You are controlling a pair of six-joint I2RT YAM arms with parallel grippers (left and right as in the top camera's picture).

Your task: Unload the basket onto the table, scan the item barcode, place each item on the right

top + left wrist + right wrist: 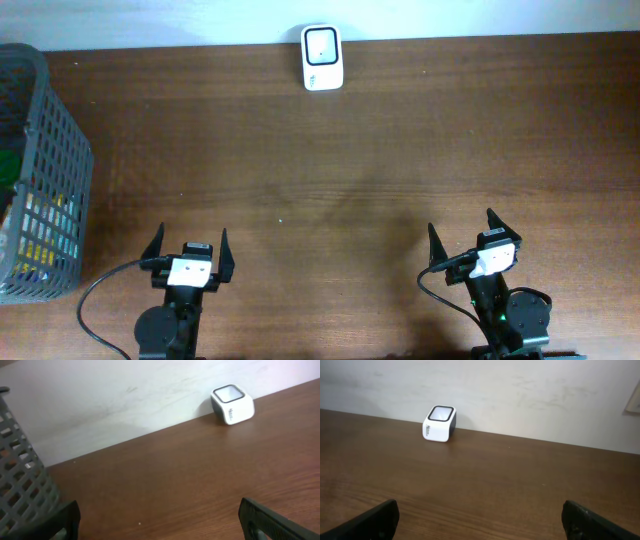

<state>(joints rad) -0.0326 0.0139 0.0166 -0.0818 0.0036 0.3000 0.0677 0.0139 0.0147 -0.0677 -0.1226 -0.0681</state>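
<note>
A white barcode scanner [321, 58] with a dark window on top stands at the table's far edge against the wall; it also shows in the left wrist view as the scanner [232, 404] and in the right wrist view as the scanner [439, 423]. My left gripper [187, 246] is open near the front edge, left of centre, with bare wood between its fingers [67, 519]. Over at the front right, my right gripper [460, 234] is open too and holds nothing. Items lie inside a grey mesh basket [48, 150] at the left; yellow, green and blue packaging shows through it.
The brown wooden table [360, 170] stretches between the grippers and the scanner. The basket wall [20, 495] stands close to the left gripper's left side. A pale wall runs behind the table's far edge.
</note>
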